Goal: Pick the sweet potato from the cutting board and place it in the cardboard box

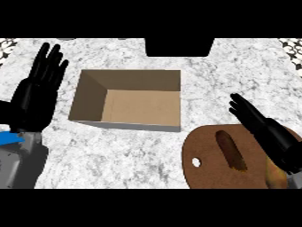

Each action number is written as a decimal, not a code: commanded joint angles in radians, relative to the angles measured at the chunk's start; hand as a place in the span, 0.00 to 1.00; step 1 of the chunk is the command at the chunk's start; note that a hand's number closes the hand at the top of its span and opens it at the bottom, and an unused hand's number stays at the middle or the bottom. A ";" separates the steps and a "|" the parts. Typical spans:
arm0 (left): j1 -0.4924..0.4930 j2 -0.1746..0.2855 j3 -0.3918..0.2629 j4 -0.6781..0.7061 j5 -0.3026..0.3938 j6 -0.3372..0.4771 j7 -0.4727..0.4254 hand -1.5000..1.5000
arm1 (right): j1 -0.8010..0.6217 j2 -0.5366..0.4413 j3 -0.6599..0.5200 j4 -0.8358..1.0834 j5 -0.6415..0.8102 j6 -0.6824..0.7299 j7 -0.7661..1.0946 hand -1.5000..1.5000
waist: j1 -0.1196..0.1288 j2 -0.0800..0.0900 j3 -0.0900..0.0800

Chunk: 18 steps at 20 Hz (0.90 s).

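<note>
the task is barely begun: the sweet potato [231, 150] lies on the cutting board [209, 175], the right hand [268, 133] beside it straight-fingered and holding nothing, the cardboard box [91, 95] near, the left hand [35, 95] resting open at the left.

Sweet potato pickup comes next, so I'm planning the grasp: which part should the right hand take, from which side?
Probably its middle, from above and the right, where the open right hand is. The sweet potato lies flat on the cutting board, long and narrow, so the grip spans its short width.
</note>
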 commanded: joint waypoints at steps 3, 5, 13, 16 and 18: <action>0.124 0.169 0.012 0.072 -0.160 -0.022 -0.012 0.50 | -0.070 -0.077 0.015 -0.056 0.045 0.085 0.026 0.00 | 0.018 0.035 -0.007; 0.154 0.259 0.013 0.157 -0.269 0.000 0.003 0.50 | -0.083 -0.141 0.032 -0.046 0.082 0.164 -0.005 0.00 | 0.025 0.043 -0.005; 0.239 0.264 -0.008 0.245 -0.352 0.034 -0.058 0.50 | -0.085 -0.309 0.048 0.147 0.410 0.264 -0.483 0.00 | 0.013 0.045 -0.002; 0.260 0.269 -0.006 0.227 -0.348 0.019 -0.036 0.50 | -0.116 -0.317 0.045 0.290 0.440 0.335 -0.706 0.00 | 0.021 0.042 -0.003; 0.205 0.266 0.011 0.270 -0.339 -0.001 -0.041 0.50 | -0.160 -0.358 0.050 0.337 0.529 0.366 -0.819 0.00 | 0.009 0.041 -0.004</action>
